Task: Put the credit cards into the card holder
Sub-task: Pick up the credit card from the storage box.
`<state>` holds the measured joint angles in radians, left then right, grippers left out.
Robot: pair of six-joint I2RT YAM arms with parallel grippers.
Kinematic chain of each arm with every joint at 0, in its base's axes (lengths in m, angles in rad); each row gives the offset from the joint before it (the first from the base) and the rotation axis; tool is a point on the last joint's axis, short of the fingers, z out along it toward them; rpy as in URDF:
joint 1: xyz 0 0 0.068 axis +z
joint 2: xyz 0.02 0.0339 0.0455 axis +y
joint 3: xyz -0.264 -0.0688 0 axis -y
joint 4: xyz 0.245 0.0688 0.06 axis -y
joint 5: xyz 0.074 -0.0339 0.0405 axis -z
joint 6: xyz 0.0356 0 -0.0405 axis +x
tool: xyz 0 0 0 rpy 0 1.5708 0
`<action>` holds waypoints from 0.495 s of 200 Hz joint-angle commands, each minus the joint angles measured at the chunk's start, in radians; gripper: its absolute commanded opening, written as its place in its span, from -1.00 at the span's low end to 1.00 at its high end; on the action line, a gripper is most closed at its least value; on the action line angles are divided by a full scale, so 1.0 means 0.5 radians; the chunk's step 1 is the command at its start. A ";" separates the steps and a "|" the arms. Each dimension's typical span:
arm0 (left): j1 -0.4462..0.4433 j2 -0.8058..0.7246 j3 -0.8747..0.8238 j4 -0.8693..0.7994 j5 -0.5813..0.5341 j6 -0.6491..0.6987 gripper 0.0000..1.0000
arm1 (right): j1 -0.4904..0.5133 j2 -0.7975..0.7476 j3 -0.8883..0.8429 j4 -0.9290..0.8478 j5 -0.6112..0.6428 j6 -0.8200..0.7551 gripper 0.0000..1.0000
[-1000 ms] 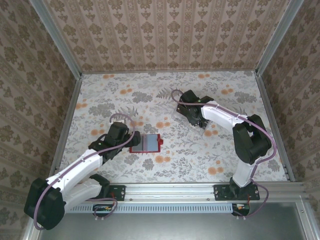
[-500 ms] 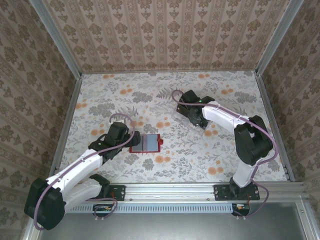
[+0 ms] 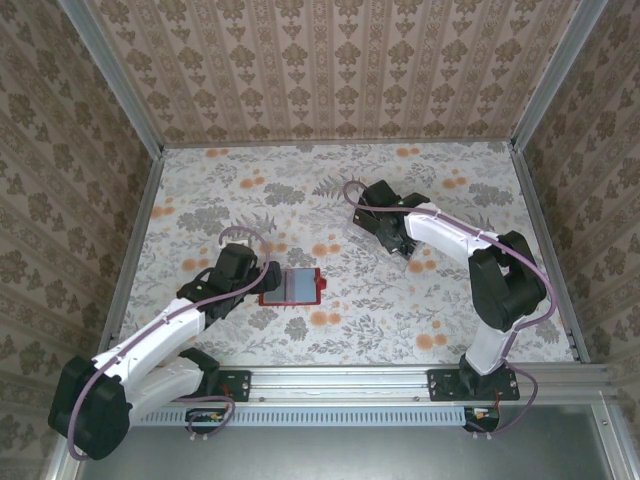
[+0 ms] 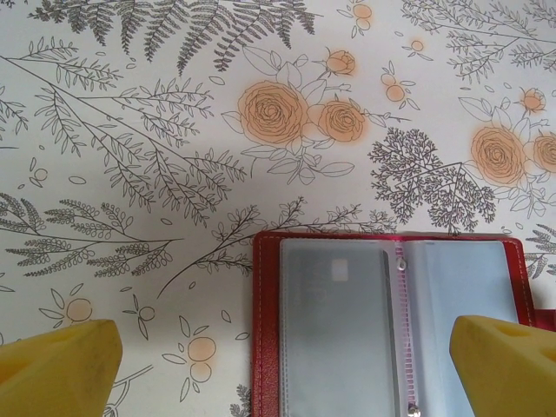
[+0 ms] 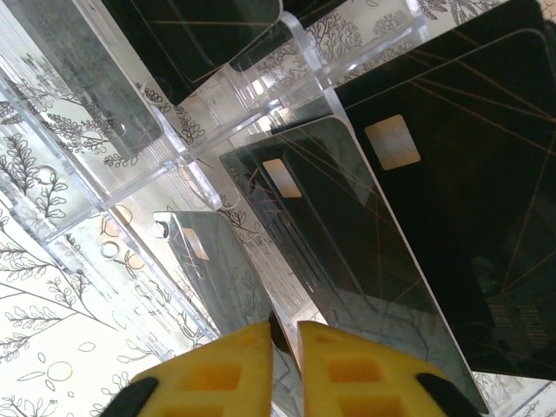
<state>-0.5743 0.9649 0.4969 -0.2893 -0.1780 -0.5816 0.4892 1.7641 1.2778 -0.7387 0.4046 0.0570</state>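
The red card holder (image 3: 291,286) lies open on the floral table, its greyish pockets (image 4: 334,334) facing up. My left gripper (image 4: 282,375) hangs open over its left half, one yellow fingertip (image 4: 61,365) off to the left and the other over the right page; in the top view this gripper (image 3: 266,279) sits at the wallet's left edge. My right gripper (image 5: 287,365) is down in the clear tray at the back, closing on the thin edge of a black credit card (image 5: 347,252) leaning in a compartment. A second black card (image 5: 460,217) lies to its right.
The clear plastic tray (image 5: 174,148) has upright dividers close around my right fingers, and another dark card (image 5: 200,35) rests in a far compartment. Wallpapered walls and metal rails (image 3: 135,230) bound the table. Open floral tabletop (image 3: 400,300) separates wallet and tray.
My right gripper has stayed almost in place over the tray. The left arm and the wallet have stayed put.
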 commanded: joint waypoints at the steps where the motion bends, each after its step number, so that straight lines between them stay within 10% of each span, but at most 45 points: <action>1: 0.017 -0.025 -0.028 0.025 0.022 0.003 1.00 | 0.019 -0.042 -0.036 -0.048 -0.108 -0.036 -0.86; 99: 0.017 -0.028 -0.024 0.033 0.037 0.016 1.00 | 0.063 -0.064 0.041 -0.064 -0.267 -0.214 -1.00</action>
<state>-0.5743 0.9649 0.4969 -0.2829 -0.1741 -0.5819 0.5045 1.7470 1.2781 -0.7410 0.3218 -0.0170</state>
